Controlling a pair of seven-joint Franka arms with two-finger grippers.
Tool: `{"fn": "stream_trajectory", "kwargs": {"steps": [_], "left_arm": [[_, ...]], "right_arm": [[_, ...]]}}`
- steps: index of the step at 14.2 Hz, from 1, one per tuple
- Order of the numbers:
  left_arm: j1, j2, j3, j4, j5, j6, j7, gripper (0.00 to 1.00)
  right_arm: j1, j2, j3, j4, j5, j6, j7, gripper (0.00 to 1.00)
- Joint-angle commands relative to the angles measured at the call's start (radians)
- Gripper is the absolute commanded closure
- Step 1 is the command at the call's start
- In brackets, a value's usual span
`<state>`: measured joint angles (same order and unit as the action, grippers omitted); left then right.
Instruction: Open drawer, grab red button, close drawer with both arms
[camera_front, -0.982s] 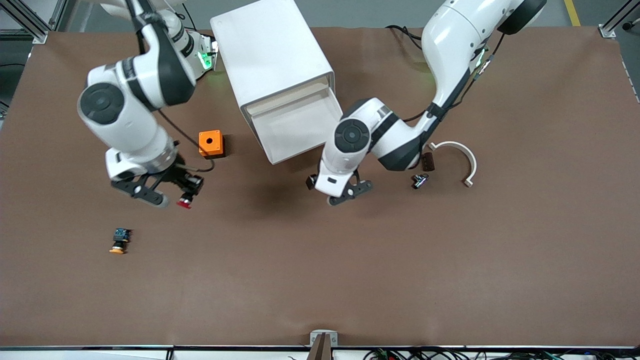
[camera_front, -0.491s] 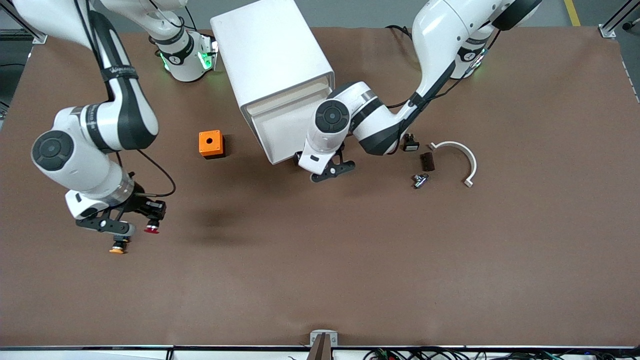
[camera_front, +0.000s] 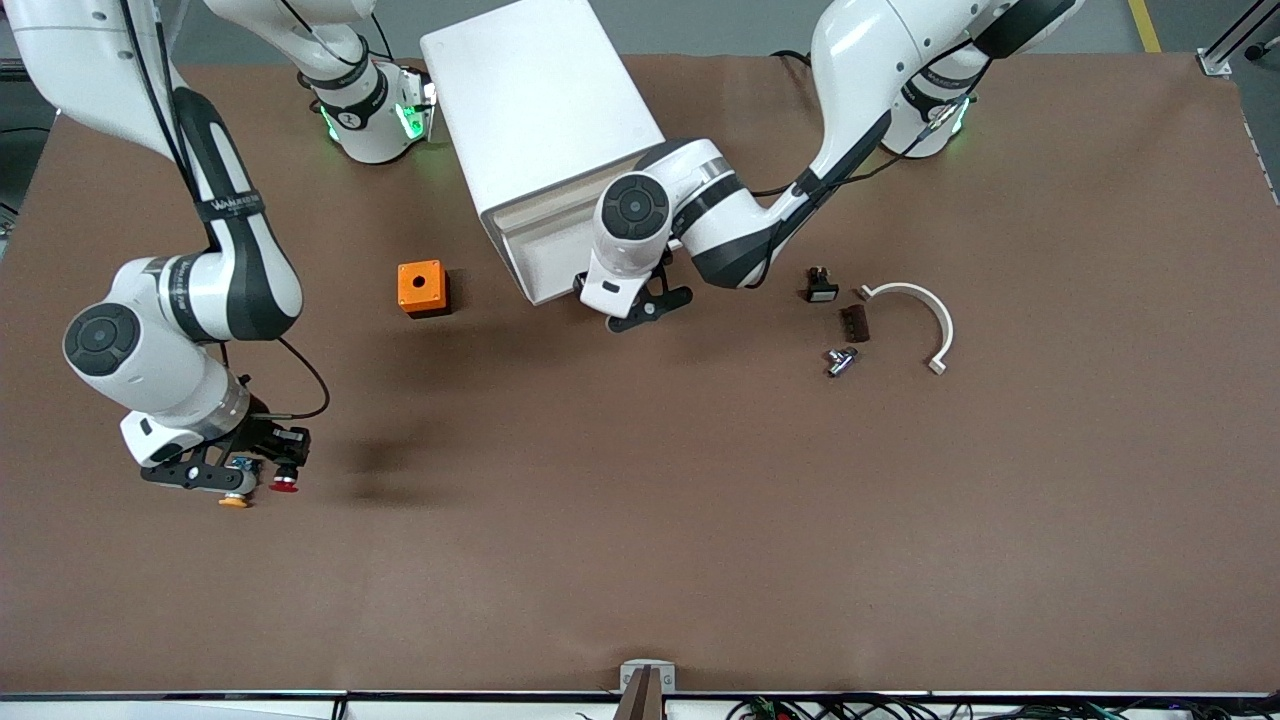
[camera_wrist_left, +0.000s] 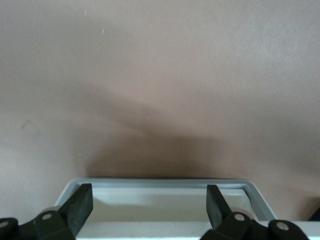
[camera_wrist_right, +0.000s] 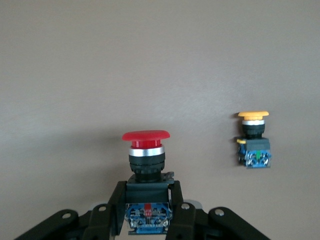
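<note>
red button in my right hand, drawer part open

my right gripper (camera_front: 258, 478) is clamped on the button (camera_wrist_right: 146, 159), red cap outward, above the table (camera_front: 640, 520) beside the orange-capped button (camera_wrist_right: 254, 141). my left gripper (camera_front: 640, 303) hangs at the drawer (camera_wrist_left: 160, 202) front with fingers spread wide, holding nothing. the drawer sticks partway out of the cabinet (camera_front: 540, 100).

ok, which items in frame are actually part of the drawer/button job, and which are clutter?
In the job:
- drawer, being pushed by open left gripper
- red button, held in shut right gripper

Clutter:
- yellow-capped button
- orange box
- white curved bracket
- small parts beside it
</note>
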<state>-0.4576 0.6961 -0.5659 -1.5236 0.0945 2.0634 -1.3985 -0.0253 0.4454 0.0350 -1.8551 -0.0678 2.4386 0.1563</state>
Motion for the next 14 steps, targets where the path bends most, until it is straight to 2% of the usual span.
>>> {"fn": "stream_trajectory", "kwargs": {"steps": [1, 5, 9, 14], "left_arm": [[-0.015, -0.023, -0.019, -0.024, 0.011, -0.011, -0.077, 0.00], [-0.049, -0.012, -0.022, -0.029, -0.002, -0.011, -0.122, 0.00], [-0.056, -0.001, -0.040, -0.030, -0.068, -0.011, -0.120, 0.00], [-0.056, 0.013, -0.042, -0.030, -0.104, -0.008, -0.106, 0.00]], "right_arm": [[-0.051, 0.028, 0.019, -0.058, -0.018, 0.115, -0.044, 1.00], [-0.074, 0.072, 0.019, -0.072, -0.018, 0.168, -0.049, 1.00], [-0.100, 0.108, 0.019, -0.072, -0.018, 0.218, -0.090, 1.00], [-0.104, 0.138, 0.019, -0.049, -0.017, 0.223, -0.086, 1.00]]}}
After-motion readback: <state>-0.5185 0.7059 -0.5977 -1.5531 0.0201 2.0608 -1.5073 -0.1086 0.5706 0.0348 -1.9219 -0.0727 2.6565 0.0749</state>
